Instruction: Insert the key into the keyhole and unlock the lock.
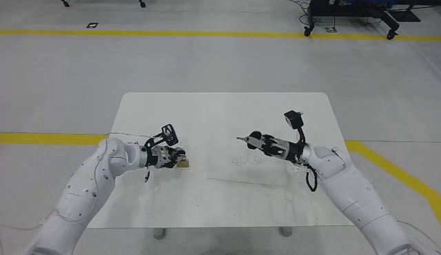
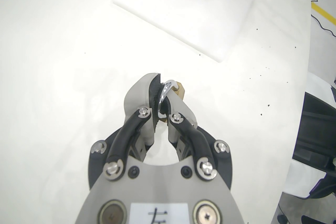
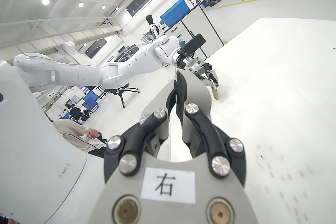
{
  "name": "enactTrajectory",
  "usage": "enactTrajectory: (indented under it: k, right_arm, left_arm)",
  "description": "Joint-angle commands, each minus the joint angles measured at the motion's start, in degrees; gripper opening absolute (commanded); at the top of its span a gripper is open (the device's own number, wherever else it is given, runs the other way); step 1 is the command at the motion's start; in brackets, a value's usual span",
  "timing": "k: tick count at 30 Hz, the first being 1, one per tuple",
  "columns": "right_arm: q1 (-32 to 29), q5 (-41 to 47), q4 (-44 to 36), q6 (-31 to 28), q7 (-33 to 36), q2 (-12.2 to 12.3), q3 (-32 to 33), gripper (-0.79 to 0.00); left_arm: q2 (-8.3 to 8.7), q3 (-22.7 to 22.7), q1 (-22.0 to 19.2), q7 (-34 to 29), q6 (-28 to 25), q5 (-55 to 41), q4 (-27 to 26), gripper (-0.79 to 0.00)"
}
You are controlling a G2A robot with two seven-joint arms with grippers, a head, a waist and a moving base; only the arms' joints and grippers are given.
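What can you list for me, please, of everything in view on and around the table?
Table: one, white, under both arms.
Flat sheet: one, white, lying on the table near its middle.
Floor stripes: two, yellow, one beyond the table, one level with it on both sides.
Padlock: one, brass body with a silver shackle, on the left half of the table.
Key: one, silvery, sticking out of the right gripper toward the padlock, apart from it.
Left gripper: one, grey and black, shut on the padlock's shackle.
Right gripper: one, grey and black, shut on the key.
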Motion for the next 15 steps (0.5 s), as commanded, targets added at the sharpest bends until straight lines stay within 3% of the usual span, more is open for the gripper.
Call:
enactTrajectory:
  k: [1,3,5,8,9,10,15]
  right_arm:
    - [0.0,0.0,0.0,0.0,0.0,0.0,0.0,-0.785]
    - [0.0,0.0,0.0,0.0,0.0,0.0,0.0,-0.785]
    - [-0.42,-0.72,-0.79,1.4,-1.13,-0.11,-0.11,-0.785]
    - [-1.02,1.13,-1.07,0.7,-4.33,-0.73,-1.11,-0.785]
    - [-0.86,2.08,-0.53,0.77,-5.63,-1.03,-1.51,-0.785]
    - [-0.5,2.79,0.42,0.94,-7.35,-1.47,-2.08,-0.785]
    - [0.83,1.57,4.26,0.52,-15.15,-2.94,-2.46,-0.785]
  left_arm:
    - [-0.19,0.61,1.59,4.98,-0.97,-10.87,-0.33,-0.785]
    - [-0.2,2.55,1.43,4.37,-0.97,-22.44,0.17,-0.785]
    - [-0.31,6.01,-0.76,-3.32,-0.97,-39.93,2.29,-0.785]
    - [-0.95,11.89,-5.48,-22.19,0.34,-70.02,7.57,-0.785]
    - [-1.43,13.16,-7.51,-26.96,3.54,-78.78,9.02,-0.785]
    - [-2.12,15.1,-9.49,-33.41,9.98,-88.74,9.87,-0.785]
    - [-5.26,16.83,-15.25,-44.77,21.35,-106.61,17.91,-0.785]
